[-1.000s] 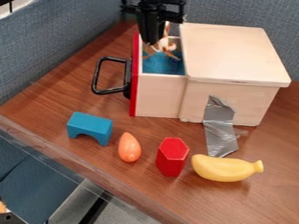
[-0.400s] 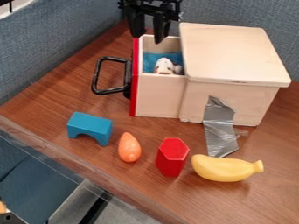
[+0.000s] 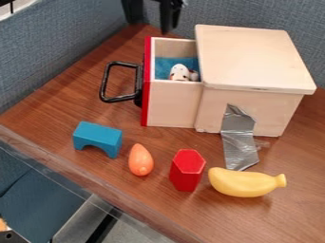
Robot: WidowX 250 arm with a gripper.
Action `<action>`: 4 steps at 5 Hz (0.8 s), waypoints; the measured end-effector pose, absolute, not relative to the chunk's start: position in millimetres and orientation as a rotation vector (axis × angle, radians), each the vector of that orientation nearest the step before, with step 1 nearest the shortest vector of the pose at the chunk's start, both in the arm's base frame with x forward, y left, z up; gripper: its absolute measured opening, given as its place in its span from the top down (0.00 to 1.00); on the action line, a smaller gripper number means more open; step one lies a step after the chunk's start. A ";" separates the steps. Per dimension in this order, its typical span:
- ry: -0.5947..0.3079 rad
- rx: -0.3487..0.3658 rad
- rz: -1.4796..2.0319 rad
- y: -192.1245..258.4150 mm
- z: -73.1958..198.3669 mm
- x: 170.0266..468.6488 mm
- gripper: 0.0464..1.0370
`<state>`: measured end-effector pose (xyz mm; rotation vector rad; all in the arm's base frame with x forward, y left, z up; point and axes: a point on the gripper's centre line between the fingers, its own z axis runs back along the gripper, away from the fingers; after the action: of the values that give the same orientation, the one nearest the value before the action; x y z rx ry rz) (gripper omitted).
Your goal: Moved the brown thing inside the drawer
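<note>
Because the spotted toy [image 3: 179,72] in the drawer [image 3: 173,102] is judged light and stiff, its body is best pinched; the hand [image 3: 150,27] is spread, empty.

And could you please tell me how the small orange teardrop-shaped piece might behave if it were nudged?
The small orange teardrop-shaped piece would probably roll, since its sides are rounded. It would likely curve rather than run straight, as one end is narrower. Its glossy surface may also be slippery.
</note>
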<state>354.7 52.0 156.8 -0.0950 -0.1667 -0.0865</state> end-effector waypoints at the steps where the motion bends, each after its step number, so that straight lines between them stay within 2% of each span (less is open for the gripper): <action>1: -0.168 -0.047 -0.145 57.3 158.1 347.9 0.04; 4: -0.169 -0.047 -0.152 56.8 158.1 348.3 0.04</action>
<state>348.3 56.8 158.1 -0.0466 -0.1691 -0.1515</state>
